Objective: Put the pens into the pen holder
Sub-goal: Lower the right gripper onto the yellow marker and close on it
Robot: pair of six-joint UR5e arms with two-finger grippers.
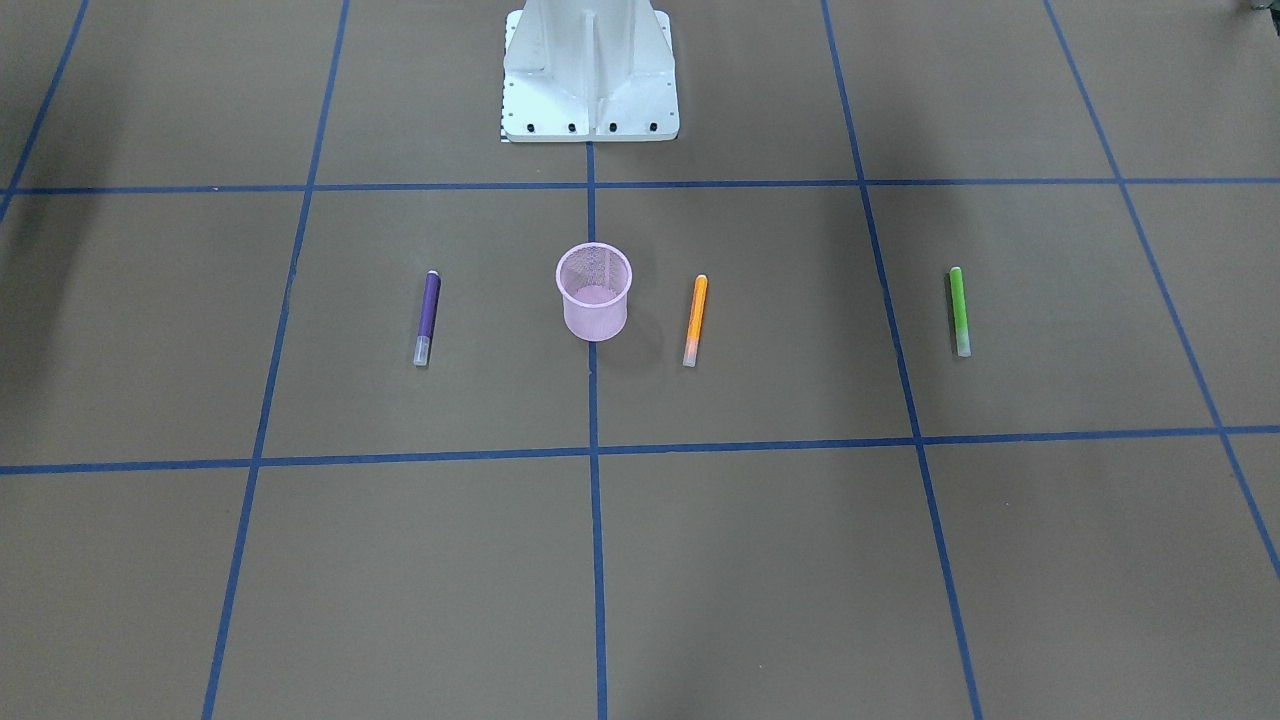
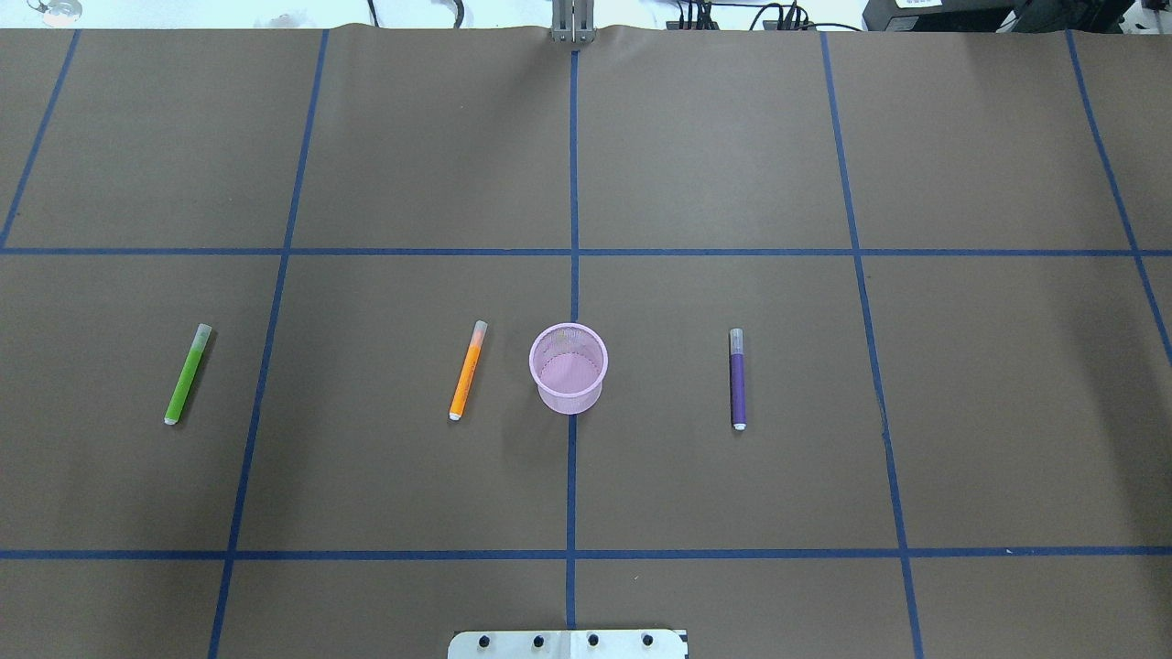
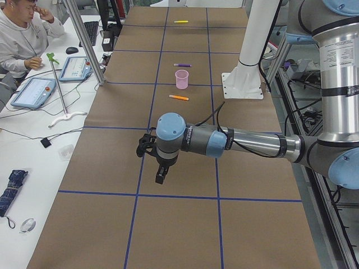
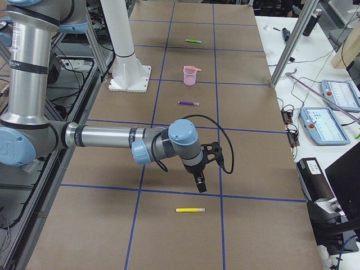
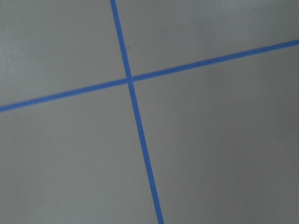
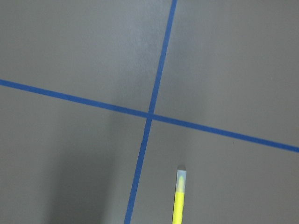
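The pink mesh pen holder (image 2: 569, 368) stands upright and empty at the table's middle (image 1: 594, 292). The orange pen (image 2: 467, 370) lies just left of it, the purple pen (image 2: 737, 379) to its right, and the green pen (image 2: 188, 373) far left. The yellow pen (image 4: 190, 210) lies near the table's right end and shows in the right wrist view (image 6: 179, 198). My left gripper (image 3: 161, 176) hovers above the table's left part. My right gripper (image 4: 201, 184) hovers high above and beside the yellow pen. I cannot tell whether either is open or shut.
The robot's white base (image 1: 590, 75) stands at the table's rear middle. Blue tape lines (image 2: 572, 275) divide the brown table into squares. Side benches with tablets (image 4: 320, 124) and a seated operator (image 3: 22, 33) flank the table.
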